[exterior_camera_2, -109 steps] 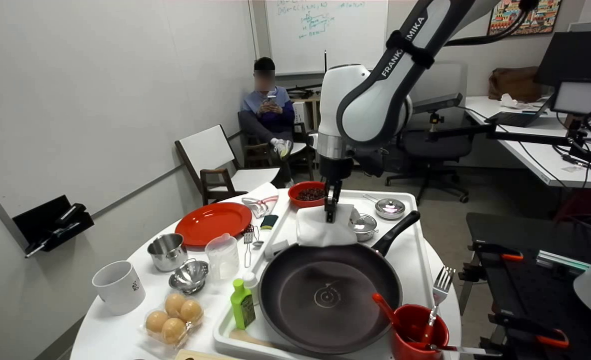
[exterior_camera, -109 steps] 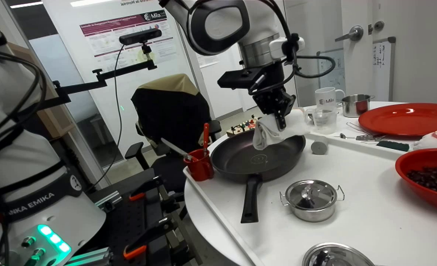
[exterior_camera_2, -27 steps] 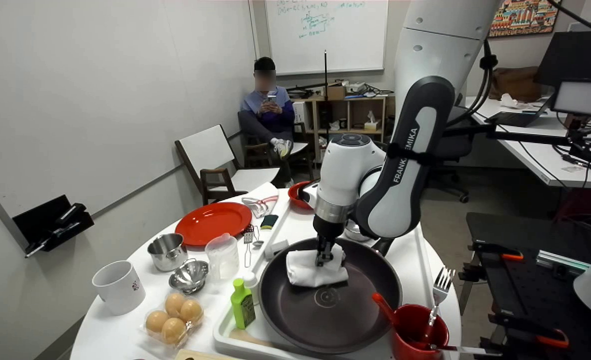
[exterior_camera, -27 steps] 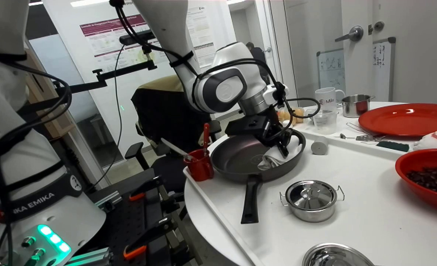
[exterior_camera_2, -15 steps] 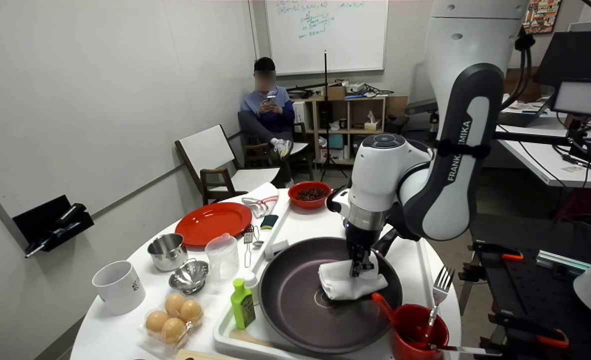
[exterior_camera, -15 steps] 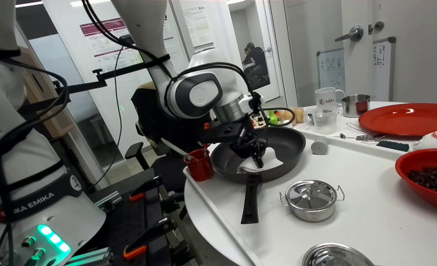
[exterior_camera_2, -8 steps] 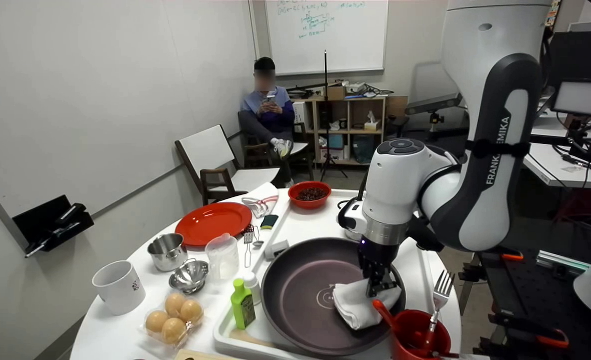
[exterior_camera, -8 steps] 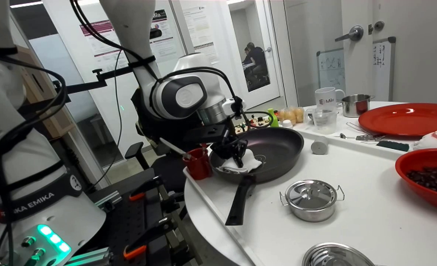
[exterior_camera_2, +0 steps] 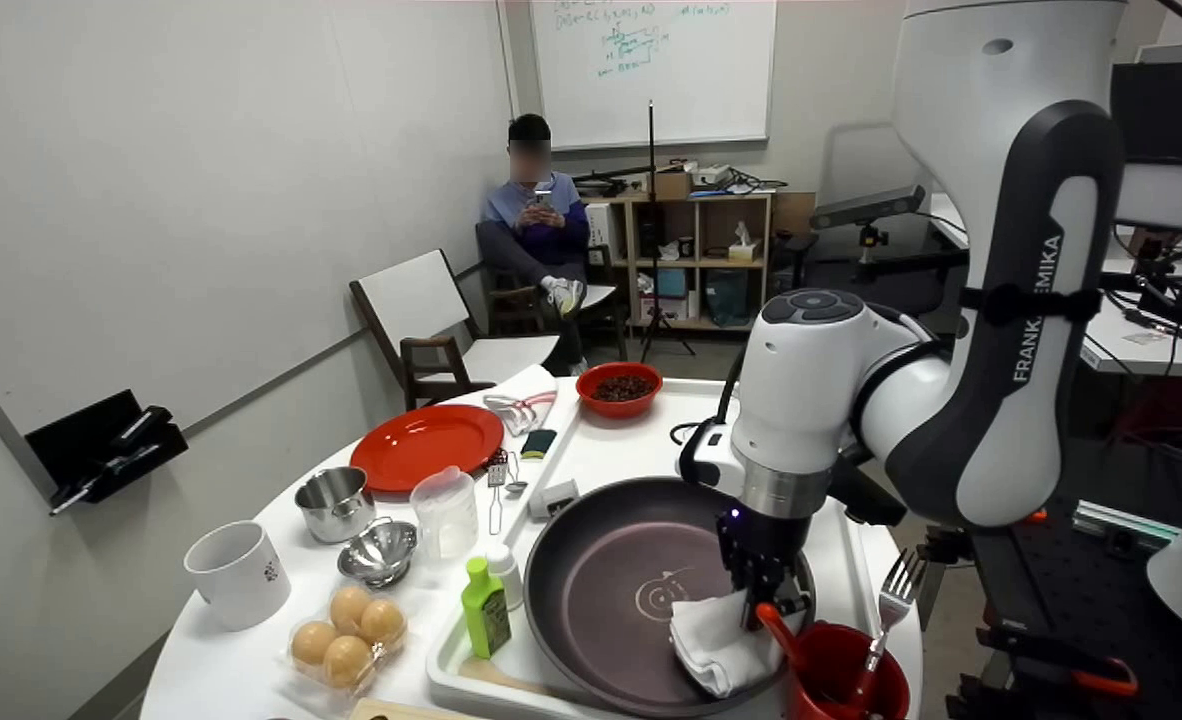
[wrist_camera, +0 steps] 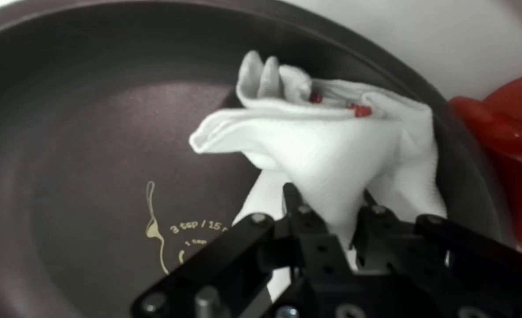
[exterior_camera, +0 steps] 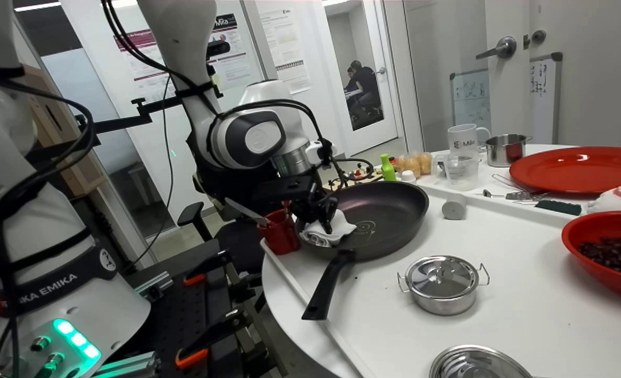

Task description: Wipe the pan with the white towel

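I have the fingers (wrist_camera: pixel 305 221) clamped on the white towel (wrist_camera: pixel 331 150), a fold pinched between them. The towel lies bunched inside the pan (wrist_camera: pixel 102 145), at the side nearest the red cup (exterior_camera: pixel 280 239). The pan sits on a white tray (exterior_camera_2: pixel 641 445) on the counter (exterior_camera_2: pixel 221 670); I see a lidded pot (exterior_camera: pixel 442 289) near it.

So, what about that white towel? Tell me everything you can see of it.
The white towel looks like soft fabric, folded in several layers and bunched up, with edges curling upward and small red patches showing between the folds. It lies inside the dark pan, toward the side nearest the red mug. The robot's black fingers pinch a fold of it between them, while lower parts rest on the pan. Its underside is hidden.
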Robot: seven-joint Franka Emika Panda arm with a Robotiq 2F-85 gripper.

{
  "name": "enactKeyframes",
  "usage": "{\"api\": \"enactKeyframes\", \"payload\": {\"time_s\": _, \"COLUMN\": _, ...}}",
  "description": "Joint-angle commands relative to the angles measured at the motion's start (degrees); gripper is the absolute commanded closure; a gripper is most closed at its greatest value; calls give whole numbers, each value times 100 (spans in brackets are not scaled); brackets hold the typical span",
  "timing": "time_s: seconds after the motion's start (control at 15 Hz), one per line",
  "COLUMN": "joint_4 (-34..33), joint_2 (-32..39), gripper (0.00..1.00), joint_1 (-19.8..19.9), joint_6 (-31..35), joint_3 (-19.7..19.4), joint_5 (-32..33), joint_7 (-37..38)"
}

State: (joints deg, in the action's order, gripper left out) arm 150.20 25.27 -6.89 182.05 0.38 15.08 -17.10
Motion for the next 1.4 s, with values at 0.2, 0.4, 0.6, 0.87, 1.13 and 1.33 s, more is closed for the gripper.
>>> {"api": "enactKeyframes", "payload": {"time_s": 0.2, "joint_4": -158, "joint_2": 115, "gripper": 92, "joint_1": -78, "joint_6": 168, "joint_3": 285, "joint_5": -1, "joint_7": 117}}
{"api": "enactKeyframes", "payload": {"time_s": 0.4, "joint_4": -356, "joint_2": 152, "gripper": 92, "joint_1": -238, "joint_6": 268, "joint_3": 246, "joint_5": -35, "joint_7": 186}}
{"api": "enactKeyframes", "payload": {"time_s": 0.6, "joint_4": -565, "joint_2": 182, "gripper": 92, "joint_1": -384, "joint_6": 322, "joint_3": 166, "joint_5": -52, "joint_7": 245}}
{"api": "enactKeyframes", "payload": {"time_s": 0.87, "joint_4": -821, "joint_2": 304, "gripper": 92, "joint_1": -651, "joint_6": 352, "joint_3": -68, "joint_5": -105, "joint_7": 291}}
{"api": "enactKeyframes", "payload": {"time_s": 1.13, "joint_4": -1158, "joint_2": 544, "gripper": 92, "joint_1": -818, "joint_6": 329, "joint_3": -310, "joint_5": -110, "joint_7": 418}}
{"api": "enactKeyframes", "payload": {"time_s": 1.33, "joint_4": -1432, "joint_2": 731, "gripper": 92, "joint_1": -858, "joint_6": 300, "joint_3": -414, "joint_5": -132, "joint_7": 497}}
